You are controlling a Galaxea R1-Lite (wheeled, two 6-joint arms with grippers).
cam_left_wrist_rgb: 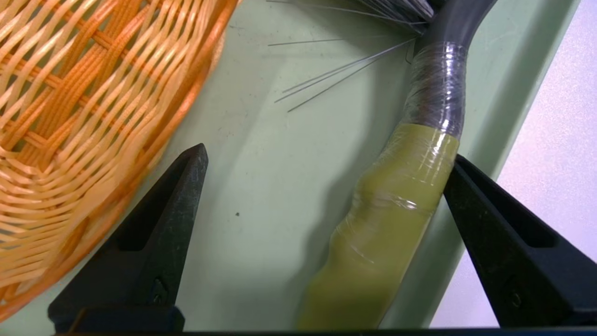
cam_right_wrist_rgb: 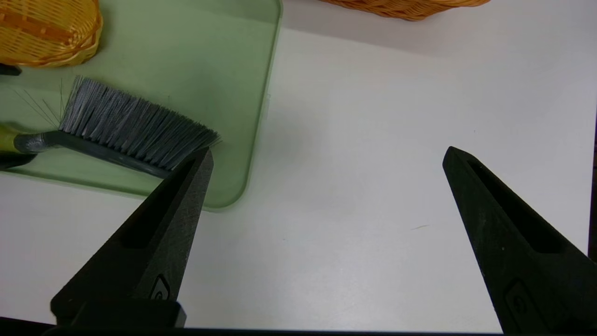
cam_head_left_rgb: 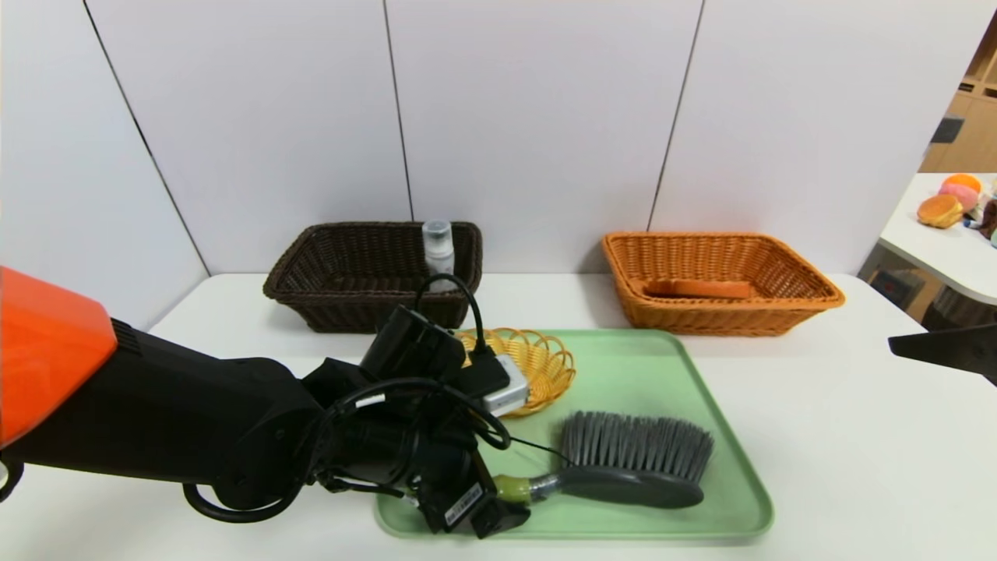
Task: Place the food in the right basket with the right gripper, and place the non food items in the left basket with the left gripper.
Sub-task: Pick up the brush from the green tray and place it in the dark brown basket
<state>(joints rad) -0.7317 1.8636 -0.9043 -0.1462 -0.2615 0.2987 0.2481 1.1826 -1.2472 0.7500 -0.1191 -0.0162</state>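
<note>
The left gripper (cam_left_wrist_rgb: 322, 172) stands spread wide over the near edge of the pale green plastic tray (cam_head_left_rgb: 685, 374), its two black wedge-shaped fingers (cam_left_wrist_rgb: 163, 224) straddling the olive-green, film-wrapped handle of the grey hand brush (cam_head_left_rgb: 623, 460); one finger touches the handle's side, yet nothing is clamped. The handle narrows into a glossy grey neck, and stiff grey bristles fan out from the flat oval head, a few stray ones lying on the tray. Just beside it sits a small round yellow woven basket (cam_head_left_rgb: 537, 362), partly hidden behind the wrist's cables. The black left arm reaches in low from the left, pointing down and forward. Beyond the tray stand a dark brown wicker basket (cam_head_left_rgb: 343, 280) holding a clear capped bottle (cam_head_left_rgb: 438, 245), and an orange wicker basket (cam_head_left_rgb: 716, 280) with an elongated brown piece of food (cam_head_left_rgb: 701, 289) whose kind cannot be told. The right gripper (cam_right_wrist_rgb: 326, 158), likewise released, hovers over the bare white table (cam_head_left_rgb: 857, 436), mostly cut off at the head view's right edge.
</note>
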